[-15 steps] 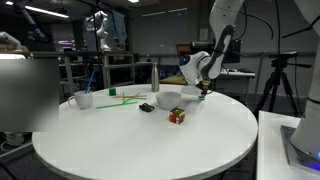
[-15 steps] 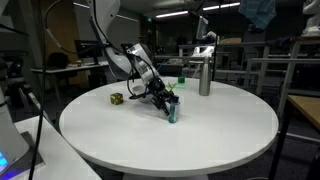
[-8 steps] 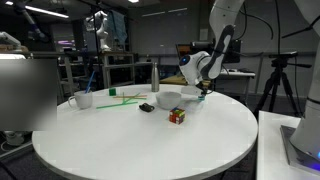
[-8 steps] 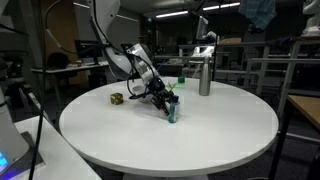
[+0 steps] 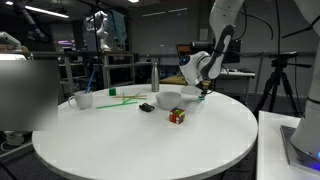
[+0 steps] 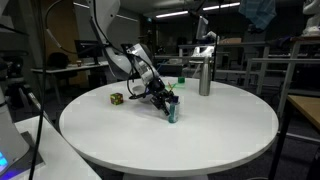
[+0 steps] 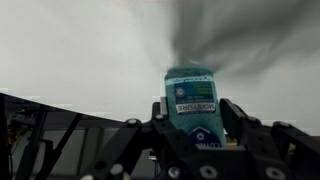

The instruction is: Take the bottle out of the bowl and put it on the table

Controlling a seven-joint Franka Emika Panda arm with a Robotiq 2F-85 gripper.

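Blue-green on white: found the bottle (image 6: 172, 110) upright at the worktop (image 6: 200, 140), out of the bowl (image 5: 168, 99) and apart from it. Observed the claw (image 6: 169, 106) opening about the bottle, low over the worktop. Checked the wrist view: saw the bottle (image 7: 190, 105) between the dark fingers (image 7: 236, 122), label towards the camera, no gap visible on either side. Cannot tell from any view between base seated on the worktop and base hanging just above it.

Compared with the pictures of the preceding second: detected no change. Found arm, claw and bottle in the same places in both exterior views. Read this as a pause at the point of placement, not a carry in progress.

Judged the removal from the bowl done and the set-down all but done. Remaining, by this reading: finish opening the claw and draw back without dragging the bottle. Flagged one risk: a small bottle, probably light, liable to tip or cling to a finger on an uneven release. Recommend a straight upward retreat.

Noted also, away from the work: coloured cube (image 5: 177, 116) just beside the bowl; white cup (image 5: 84, 99) with blue stick and tall grey metal bottle (image 6: 204, 75) well apart.
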